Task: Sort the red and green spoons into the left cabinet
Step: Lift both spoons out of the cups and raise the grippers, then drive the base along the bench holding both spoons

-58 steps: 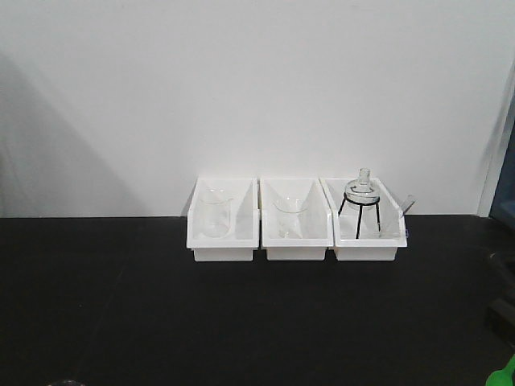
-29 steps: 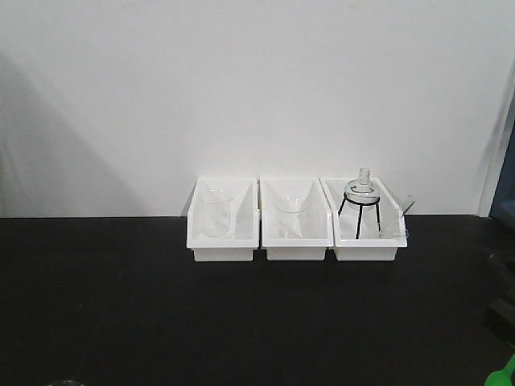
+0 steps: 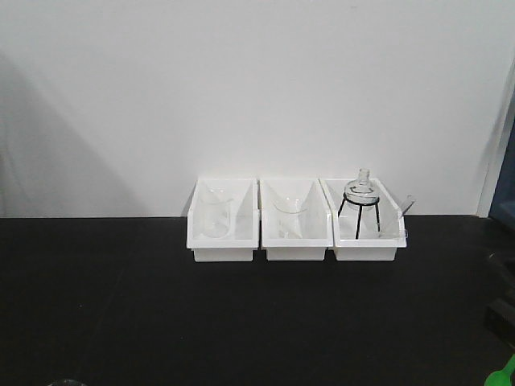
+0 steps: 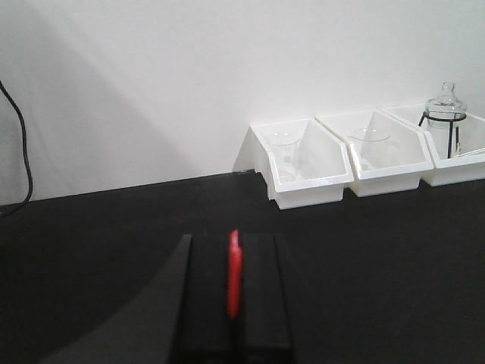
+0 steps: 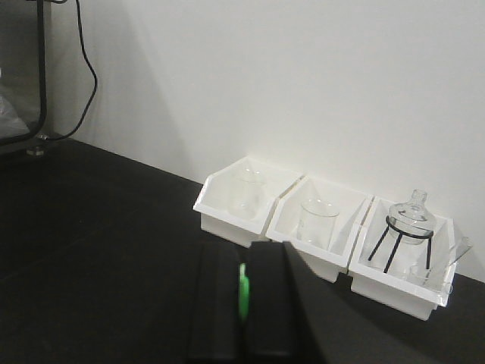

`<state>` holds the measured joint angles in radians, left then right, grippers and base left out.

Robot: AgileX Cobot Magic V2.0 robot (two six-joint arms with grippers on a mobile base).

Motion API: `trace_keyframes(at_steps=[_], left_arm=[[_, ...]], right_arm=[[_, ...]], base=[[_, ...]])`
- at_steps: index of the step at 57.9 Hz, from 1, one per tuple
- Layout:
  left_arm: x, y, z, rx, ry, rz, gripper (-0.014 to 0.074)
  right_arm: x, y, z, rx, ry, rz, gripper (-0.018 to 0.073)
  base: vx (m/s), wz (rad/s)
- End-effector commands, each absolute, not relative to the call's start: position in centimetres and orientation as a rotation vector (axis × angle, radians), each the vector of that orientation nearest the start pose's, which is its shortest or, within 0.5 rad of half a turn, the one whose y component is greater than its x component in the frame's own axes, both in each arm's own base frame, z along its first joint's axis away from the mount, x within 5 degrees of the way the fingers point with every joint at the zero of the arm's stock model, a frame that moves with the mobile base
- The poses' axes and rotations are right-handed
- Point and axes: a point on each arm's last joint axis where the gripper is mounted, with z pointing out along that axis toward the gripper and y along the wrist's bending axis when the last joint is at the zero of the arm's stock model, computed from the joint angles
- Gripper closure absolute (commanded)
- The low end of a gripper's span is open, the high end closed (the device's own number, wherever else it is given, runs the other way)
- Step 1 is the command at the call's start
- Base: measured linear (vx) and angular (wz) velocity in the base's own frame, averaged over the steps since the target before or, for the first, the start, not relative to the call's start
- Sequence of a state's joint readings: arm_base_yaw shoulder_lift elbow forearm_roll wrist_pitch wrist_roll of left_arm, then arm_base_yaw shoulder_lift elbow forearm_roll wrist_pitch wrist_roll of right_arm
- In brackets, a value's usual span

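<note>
Red plastic shows as a thin upright strip low in the middle of the left wrist view: the red spoon [image 4: 235,280] is pinched between the black fingers [image 4: 208,303] of my left claw [image 4: 234,246], its end poking just above the fingertips. In the right wrist view the right claw [image 5: 244,254] is clamped the same way on the green spoon [image 5: 244,292], a narrow green sliver low in the centre, and I see a bit of green at the lower right corner of the front view. Both wrist views look out over the black tabletop [image 3: 121,305]. Mid-frame in the front view, against the white wall [image 3: 241,80], three white bins stand in a close row. The left bin [image 3: 224,253] holds a clear beaker [image 3: 214,217], the middle bin [image 3: 295,252] a second beaker [image 3: 291,217], and the right bin [image 3: 366,252] a glass flask [image 3: 363,191] on a black tripod stand [image 3: 355,221]. A dark cable [image 4: 27,155] hangs at the left edge of the left wrist view.
</note>
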<state>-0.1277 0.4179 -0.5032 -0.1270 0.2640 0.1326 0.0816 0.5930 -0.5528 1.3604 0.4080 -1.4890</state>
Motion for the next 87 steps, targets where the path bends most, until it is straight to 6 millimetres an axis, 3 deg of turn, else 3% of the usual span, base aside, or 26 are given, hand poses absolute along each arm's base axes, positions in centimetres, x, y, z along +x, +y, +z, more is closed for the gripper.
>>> trace_keyframes(at_steps=[1,28,87], left_arm=[[8.99,-1.39,34.60,0.114,1.550,-0.126,0.0600],[8.99,-1.39,34.60,0.114,1.550,-0.126,0.0600],[8.99,-1.39,34.60,0.114,1.550,-0.126,0.0600]], right_arm=[[11.71,4.39,35.29,-0.443,1.514,0.287,0.0562],[11.69,4.43,35.28,-0.446,1.514,0.291,0.0562],[11.69,4.43,35.28,-0.446,1.514,0.291,0.0562]], base=[[-0.01,0.00],[-0.05,0.14],[-0.12,0.45]])
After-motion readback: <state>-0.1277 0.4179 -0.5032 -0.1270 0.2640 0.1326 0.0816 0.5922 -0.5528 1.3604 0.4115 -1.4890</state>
